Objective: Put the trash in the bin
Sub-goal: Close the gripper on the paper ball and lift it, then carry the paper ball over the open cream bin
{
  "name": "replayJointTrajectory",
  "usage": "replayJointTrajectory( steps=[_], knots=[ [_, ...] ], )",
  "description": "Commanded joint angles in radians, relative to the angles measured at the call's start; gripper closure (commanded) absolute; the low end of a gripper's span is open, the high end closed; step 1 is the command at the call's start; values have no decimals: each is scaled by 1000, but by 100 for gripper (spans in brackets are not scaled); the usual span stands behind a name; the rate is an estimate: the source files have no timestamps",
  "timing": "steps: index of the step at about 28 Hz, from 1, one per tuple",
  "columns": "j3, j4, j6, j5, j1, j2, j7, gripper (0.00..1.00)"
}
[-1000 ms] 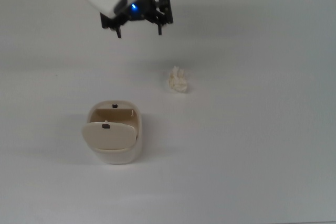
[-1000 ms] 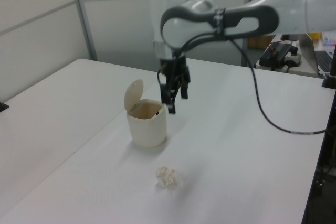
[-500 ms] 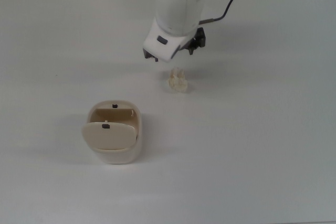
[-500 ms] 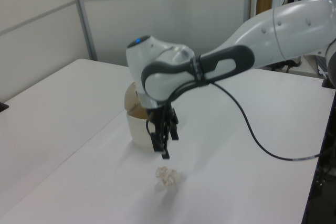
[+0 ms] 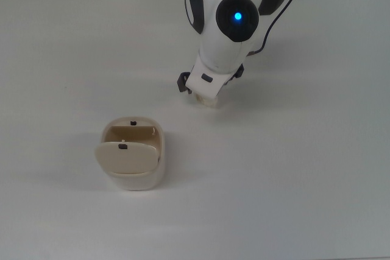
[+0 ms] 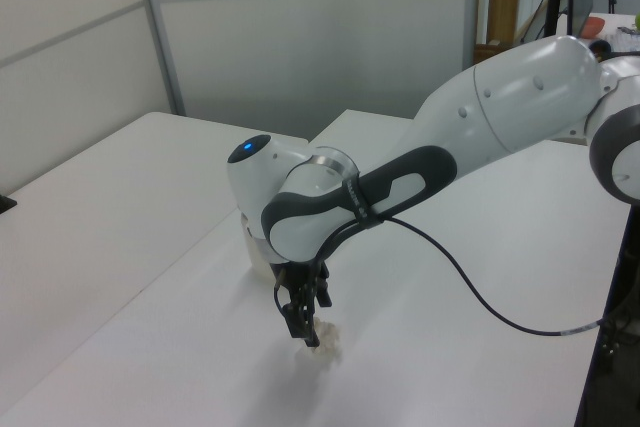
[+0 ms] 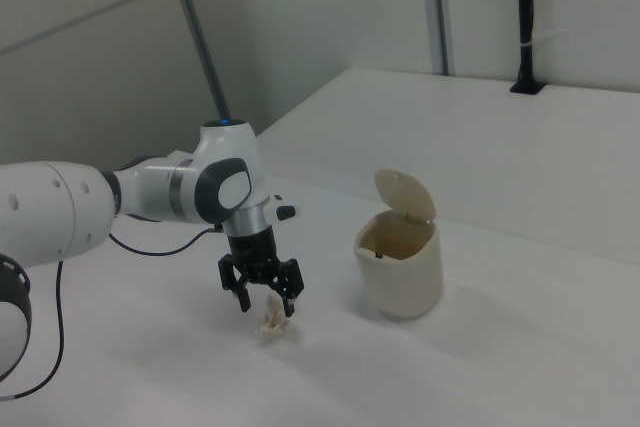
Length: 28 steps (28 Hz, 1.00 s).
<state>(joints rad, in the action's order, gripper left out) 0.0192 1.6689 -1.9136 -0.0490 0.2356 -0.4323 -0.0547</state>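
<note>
Top view first: on its left I see the bin (image 5: pixel 133 161) standing on the white table (image 5: pixel 304 181), its flap lid tipped up so the mouth shows. To the top view's right of it, well apart, my arm (image 5: pixel 228 22) hangs over the trash (image 5: pixel 211 101), and only a small bit of the wad peeks out. In the right view, my gripper (image 7: pixel 266 299) points down with its two fingers spread wide, holding nothing. The trash (image 7: pixel 270 325) lies on the table just under the fingertips. The bin (image 7: pixel 398 262) stands to the right view's right, apart from it.
</note>
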Motion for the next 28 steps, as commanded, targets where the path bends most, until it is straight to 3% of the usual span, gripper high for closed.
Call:
replayJointTrajectory(
  steps=[1,3,11,18,28],
  knots=[
    [8,9,-47,-12,8,-9,-7,24],
    [8,8,-48,-12,8,-16,-7,42],
    [8,5,-84,-12,8,-26,-7,76],
    [21,-23,-78,-3,2,1,10,76],
    [24,-28,-55,0,-65,156,102,75]
  ],
)
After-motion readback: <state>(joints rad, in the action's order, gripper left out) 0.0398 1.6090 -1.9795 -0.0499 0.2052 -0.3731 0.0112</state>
